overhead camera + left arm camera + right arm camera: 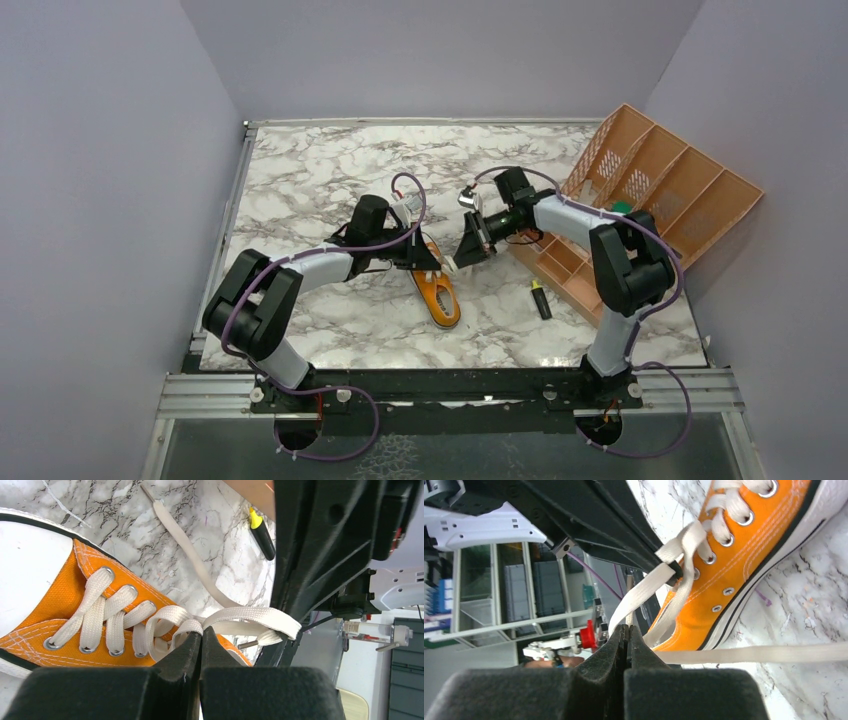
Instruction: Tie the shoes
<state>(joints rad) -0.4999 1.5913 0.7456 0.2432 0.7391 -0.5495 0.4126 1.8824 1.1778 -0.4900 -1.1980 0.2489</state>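
One small orange canvas sneaker (440,297) on grey-veined marble table (320,180), near its middle. At its far end, left gripper (202,632) and right gripper (624,630) each clenched on white flat laces (240,617) (one strand apiece). Beyond, rightward, slanted orange plastic rack (660,190).

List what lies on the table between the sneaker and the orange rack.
A black marker with a yellow cap; the top view shows it.

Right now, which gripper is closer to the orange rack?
Right. The right gripper pinches a lace just beside the shoe, on the side toward the rack; the left gripper sits over the shoe, farther away.
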